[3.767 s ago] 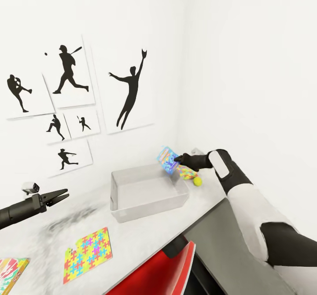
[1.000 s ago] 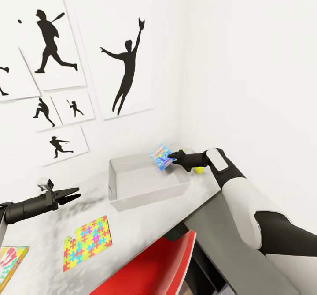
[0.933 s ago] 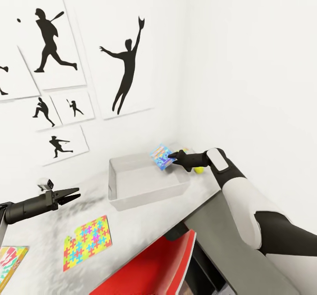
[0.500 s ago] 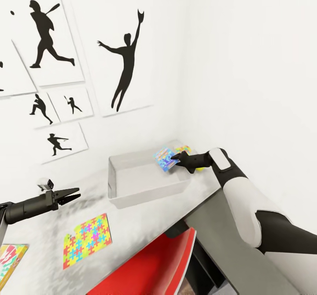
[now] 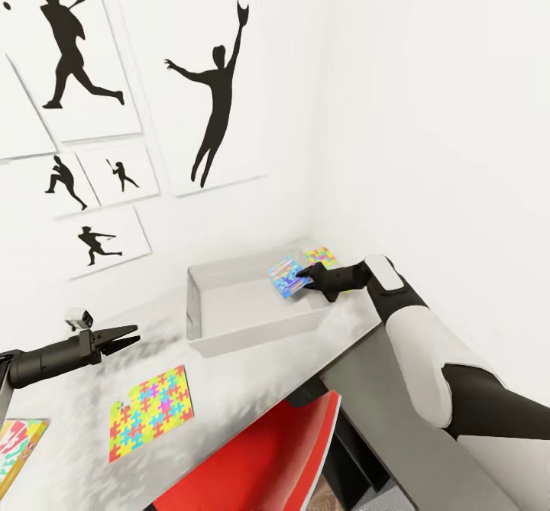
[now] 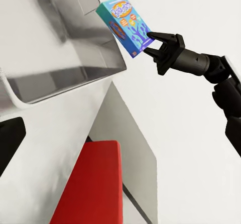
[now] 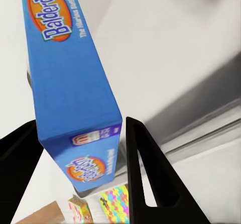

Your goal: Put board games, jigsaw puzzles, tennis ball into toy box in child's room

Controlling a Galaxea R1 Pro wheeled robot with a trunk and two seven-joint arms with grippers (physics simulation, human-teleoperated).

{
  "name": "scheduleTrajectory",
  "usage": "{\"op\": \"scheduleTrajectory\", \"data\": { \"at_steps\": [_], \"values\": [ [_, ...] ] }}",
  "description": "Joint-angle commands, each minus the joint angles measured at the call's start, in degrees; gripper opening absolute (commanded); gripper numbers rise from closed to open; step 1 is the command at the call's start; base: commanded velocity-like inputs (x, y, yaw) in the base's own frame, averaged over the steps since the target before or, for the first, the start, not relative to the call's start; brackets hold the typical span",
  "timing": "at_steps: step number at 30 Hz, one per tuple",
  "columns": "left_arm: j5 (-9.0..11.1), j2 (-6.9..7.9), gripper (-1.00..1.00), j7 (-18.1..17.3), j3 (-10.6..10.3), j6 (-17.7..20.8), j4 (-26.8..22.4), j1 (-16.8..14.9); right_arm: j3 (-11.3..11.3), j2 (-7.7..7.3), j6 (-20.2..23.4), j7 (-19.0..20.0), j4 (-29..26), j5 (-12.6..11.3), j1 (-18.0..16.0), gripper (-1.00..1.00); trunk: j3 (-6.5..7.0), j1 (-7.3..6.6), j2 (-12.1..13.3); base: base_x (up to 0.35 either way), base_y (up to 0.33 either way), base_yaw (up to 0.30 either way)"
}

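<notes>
Head view: right gripper (image 5: 304, 273) clamped on blue board game (image 5: 287, 277), tilted above toy box (image 5: 229, 331) rim at 3 o'clock; left gripper (image 5: 130, 335) narrowly parted over bench (image 5: 229, 377). Left wrist view: same game (image 6: 124, 25) pinched over box corner. Right wrist view: game (image 7: 70, 83) between fingers (image 7: 145, 179).

A white-walled room corner (image 5: 321, 114), evenly lit. On the left wall hang several white prints with black sports silhouettes: a batter (image 5: 72, 45) mid-swing, a leaping figure (image 5: 214, 98) reaching upward with a glove, and three smaller players (image 5: 95, 240) below. A long pale grey-white table (image 5: 229, 381) runs along that wall into the corner. A red chair (image 5: 260, 461) sits tucked against the table's near edge.
</notes>
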Motion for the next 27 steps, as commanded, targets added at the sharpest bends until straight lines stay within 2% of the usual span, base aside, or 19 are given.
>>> {"op": "scheduleTrajectory", "data": {
  "at_steps": [1,13,27],
  "values": [
    [-0.03,0.02,1.0,-0.22,-0.01,0.61,-0.01,-0.04,-0.41,0.16,0.17,-0.86,-0.08,-0.6,-0.06,-1.0,-0.21,0.03,-0.12,0.0,0.0,0.0],
    [-0.03,0.03,1.0,-0.22,-0.03,0.61,-0.01,-0.04,-0.26,1.65,0.17,-1.76,-0.66,-1.28,-0.13,-1.0,-0.68,0.03,-0.12,0.0,0.0,0.0],
    [-0.03,0.06,1.0,-0.22,-0.03,0.69,-0.01,-0.04,-0.19,1.76,0.16,-1.79,-2.06,-1.24,-0.15,-1.0,-1.21,0.03,-0.12,0.0,0.0,0.0]
  ]
}}
